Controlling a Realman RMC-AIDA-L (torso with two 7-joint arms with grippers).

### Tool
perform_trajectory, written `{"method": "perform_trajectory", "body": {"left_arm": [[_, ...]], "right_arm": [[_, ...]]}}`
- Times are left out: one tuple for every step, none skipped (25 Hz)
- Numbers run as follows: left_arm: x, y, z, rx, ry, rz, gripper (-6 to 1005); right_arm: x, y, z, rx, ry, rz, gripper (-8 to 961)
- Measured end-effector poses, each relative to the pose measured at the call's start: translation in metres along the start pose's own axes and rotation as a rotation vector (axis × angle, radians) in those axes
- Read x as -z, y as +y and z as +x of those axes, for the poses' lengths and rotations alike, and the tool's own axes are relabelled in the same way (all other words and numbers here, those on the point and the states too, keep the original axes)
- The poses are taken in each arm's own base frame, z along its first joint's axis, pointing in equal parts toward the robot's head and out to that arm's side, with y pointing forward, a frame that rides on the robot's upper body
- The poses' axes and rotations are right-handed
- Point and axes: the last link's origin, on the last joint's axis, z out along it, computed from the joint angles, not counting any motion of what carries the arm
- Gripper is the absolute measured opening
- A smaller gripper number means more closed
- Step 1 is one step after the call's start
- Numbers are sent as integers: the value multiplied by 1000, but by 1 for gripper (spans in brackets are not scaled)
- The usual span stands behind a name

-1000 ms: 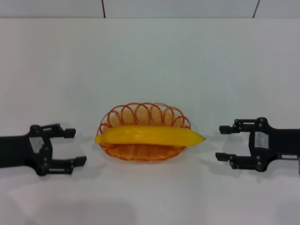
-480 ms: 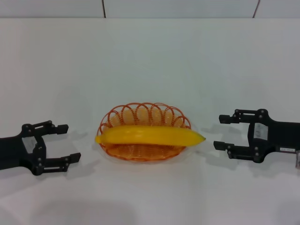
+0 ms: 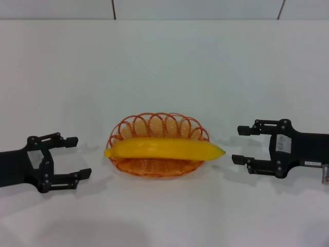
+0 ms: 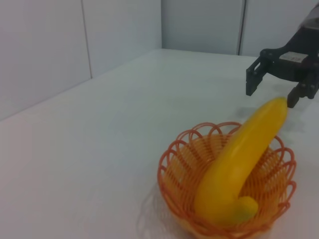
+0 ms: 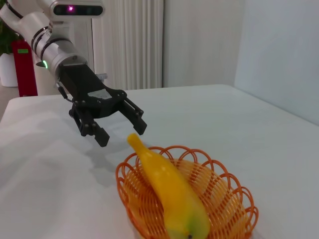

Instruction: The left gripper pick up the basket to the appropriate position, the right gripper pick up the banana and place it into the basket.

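White table (image 3: 164, 67) (pale panelled walls (image 4: 45, 45))

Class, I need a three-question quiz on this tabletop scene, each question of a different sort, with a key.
1. True or false: the banana lies across the basket, its ends overhanging the rim.
2. Which hand bears a white label? A) left hand B) right hand C) both hands
3. Fill in: both hands are ____, holding nothing.

Key: 1 true. 2 C. 3 open; each rests apart from the basket, one on either side.
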Motion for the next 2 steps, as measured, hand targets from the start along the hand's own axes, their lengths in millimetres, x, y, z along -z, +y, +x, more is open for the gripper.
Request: {"method": "perform_trajectory", "body": {"left_arm": [[0, 0, 0, 0, 0, -1, 848], [0, 0, 0, 0, 0, -1, 848]], "right_arm": [[0, 0, 0, 0, 0, 0, 665], [0, 0, 0, 0, 0, 0, 665]]}}
